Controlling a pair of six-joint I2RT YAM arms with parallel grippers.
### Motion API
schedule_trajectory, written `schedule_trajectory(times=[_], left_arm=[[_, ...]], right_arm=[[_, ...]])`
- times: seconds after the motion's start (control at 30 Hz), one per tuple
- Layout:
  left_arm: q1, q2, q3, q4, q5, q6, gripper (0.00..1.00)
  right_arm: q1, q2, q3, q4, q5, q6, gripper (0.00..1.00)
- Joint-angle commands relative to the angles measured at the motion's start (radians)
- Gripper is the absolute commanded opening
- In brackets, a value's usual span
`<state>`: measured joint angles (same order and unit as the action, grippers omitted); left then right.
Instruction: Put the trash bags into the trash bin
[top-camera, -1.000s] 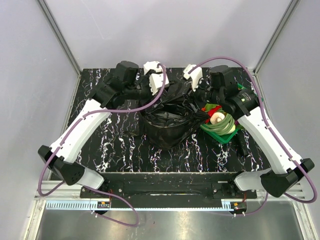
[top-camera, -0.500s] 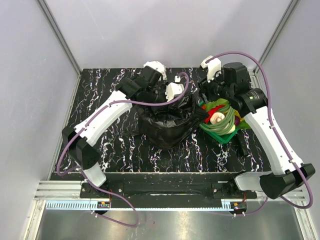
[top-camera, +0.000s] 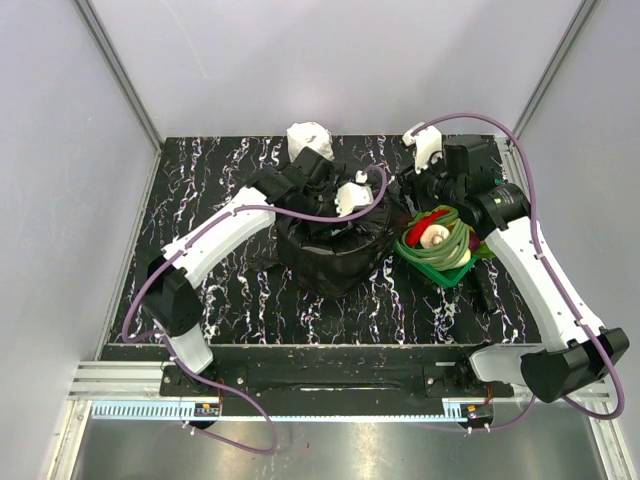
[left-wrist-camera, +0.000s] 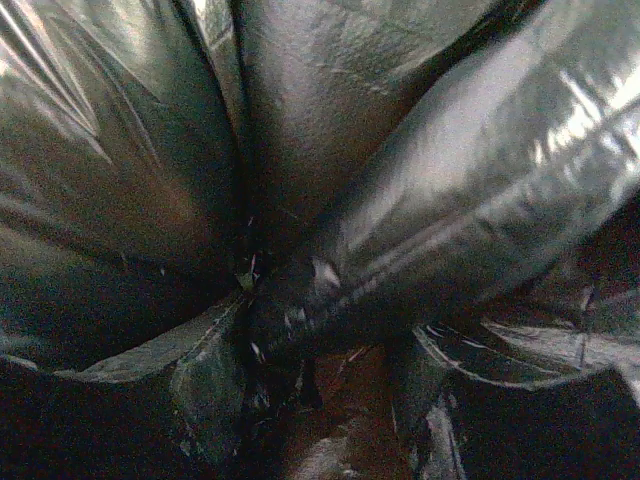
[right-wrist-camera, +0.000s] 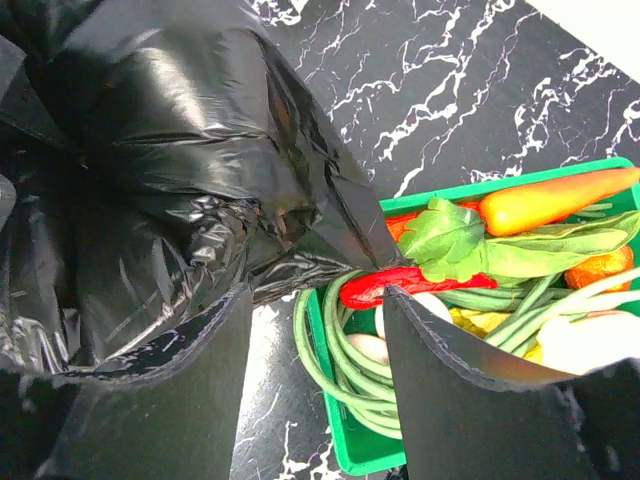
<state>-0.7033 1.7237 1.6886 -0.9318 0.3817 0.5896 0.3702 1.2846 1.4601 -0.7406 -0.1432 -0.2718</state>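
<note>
Centre of the surface (top-camera: 220, 180) | trash bag (top-camera: 330, 255) heaped and crinkled, touching the green basket (right-wrist-camera: 520, 172) on its right | left fingers (left-wrist-camera: 190, 390) apart, buried in black film | right fingers (right-wrist-camera: 150, 400) apart, empty, over basket's left edge

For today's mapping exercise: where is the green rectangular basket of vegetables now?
In the top view, the green rectangular plastic basket sits right of centre on the black marbled table, immediately right of the glossy black plastic trash bag.

Bright, even light from above, soft shadows on the tabletop (top-camera: 250, 300); white glare streaks the black bag (left-wrist-camera: 480, 180); the left wrist view is dim and blurred.
</note>
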Motion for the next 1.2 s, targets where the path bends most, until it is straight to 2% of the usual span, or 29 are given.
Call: schedule_trajectory(times=[0.0, 0.2, 0.4, 0.87, 1.17], left_arm=[[-0.007, 0.004, -0.040, 0.067, -0.046, 0.004, 0.59], [-0.016, 0.016, -0.070, 0.102, -0.078, 0.019, 0.70], [-0.019, 0.042, -0.070, 0.108, -0.089, 0.042, 0.72], [-0.019, 0.016, -0.136, 0.172, -0.098, 0.081, 0.74], [-0.021, 0.013, -0.144, 0.177, -0.101, 0.099, 0.75]], right_arm=[[-0.010, -0.041, -0.020, 0.055, -0.010, 0.014, 0.61], [-0.014, -0.053, -0.052, 0.063, -0.007, 0.019, 0.61], [-0.020, -0.044, -0.052, 0.083, -0.039, 0.034, 0.62], [-0.027, 0.196, 0.232, 0.116, -0.173, 0.126, 0.66], [-0.028, 0.381, 0.382, 0.073, -0.337, 0.126, 0.68]])
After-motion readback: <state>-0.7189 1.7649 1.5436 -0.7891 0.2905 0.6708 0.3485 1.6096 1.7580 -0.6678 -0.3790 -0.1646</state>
